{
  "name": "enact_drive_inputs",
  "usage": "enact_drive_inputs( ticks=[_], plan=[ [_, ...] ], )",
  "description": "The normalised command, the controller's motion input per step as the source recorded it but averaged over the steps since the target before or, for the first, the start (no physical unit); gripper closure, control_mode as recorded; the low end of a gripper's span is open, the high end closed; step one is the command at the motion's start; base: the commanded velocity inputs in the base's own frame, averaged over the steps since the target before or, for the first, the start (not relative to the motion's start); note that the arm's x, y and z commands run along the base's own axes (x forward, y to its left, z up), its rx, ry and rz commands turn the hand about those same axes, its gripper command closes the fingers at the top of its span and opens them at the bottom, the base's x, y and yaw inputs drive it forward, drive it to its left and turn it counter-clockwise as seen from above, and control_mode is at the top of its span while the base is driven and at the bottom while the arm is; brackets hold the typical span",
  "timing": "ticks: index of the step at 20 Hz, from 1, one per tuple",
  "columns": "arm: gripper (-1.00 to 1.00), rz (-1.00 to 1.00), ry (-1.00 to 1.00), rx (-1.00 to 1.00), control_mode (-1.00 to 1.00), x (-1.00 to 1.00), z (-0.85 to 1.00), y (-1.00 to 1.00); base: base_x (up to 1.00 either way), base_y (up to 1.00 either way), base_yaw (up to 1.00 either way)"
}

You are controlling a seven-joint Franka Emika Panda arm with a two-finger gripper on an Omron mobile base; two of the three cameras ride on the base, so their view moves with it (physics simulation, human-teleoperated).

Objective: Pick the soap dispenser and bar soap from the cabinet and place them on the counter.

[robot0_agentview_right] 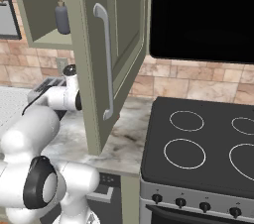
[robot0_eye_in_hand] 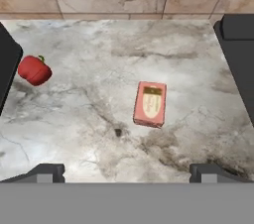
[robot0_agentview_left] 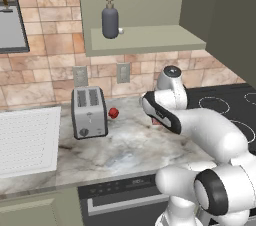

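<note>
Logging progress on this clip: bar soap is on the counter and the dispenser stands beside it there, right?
Not quite. The bar soap lies on the counter, but the dispenser stands on the cabinet shelf, as the left base view shows.

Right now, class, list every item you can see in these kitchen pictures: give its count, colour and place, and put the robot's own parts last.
soap dispenser: one, dark grey-blue, on the shelf of the cabinet
small cylinder: one, white, beside the dispenser
cabinet: one, sage green, door open
bar soap: one, reddish-pink, lying flat on the counter
counter: one, grey-beige marble
red round object: one, on the counter near the toaster
toaster: one, silver, by the wall
stovetop: one, black, right of the counter
wall outlets: two, grey, on the tiled wall
gripper: one, dark fingers open, above the counter
</note>
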Motion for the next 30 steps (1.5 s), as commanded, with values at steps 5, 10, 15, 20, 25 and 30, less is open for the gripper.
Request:
enact_drive_inputs(
  ticks=[5, 10, 15, 20, 25, 30],
  plan=[
    [-1.0, 0.07, 0.0, 0.0, -1.0, -0.41, 0.19, 0.15, 0.0, 0.0, 0.0],
    [-1.0, 0.07, 0.0, 0.0, -1.0, -0.39, 0.28, 0.14, 0.0, 0.0, 0.0],
    [-1.0, 0.07, 0.0, 0.0, -1.0, -0.31, 0.41, 0.15, 0.0, 0.0, 0.0],
    [-1.0, 0.07, 0.0, 0.0, -1.0, -0.24, 0.48, 0.15, 0.0, 0.0, 0.0],
    [-1.0, 0.07, -0.02, 0.0, -1.0, -0.19, 0.48, 0.17, 0.0, 0.0, 0.0],
    [-1.0, 0.09, 0.0, 0.0, -1.0, -0.17, 0.41, 0.18, 0.0, 0.0, 0.0]
  ],
)
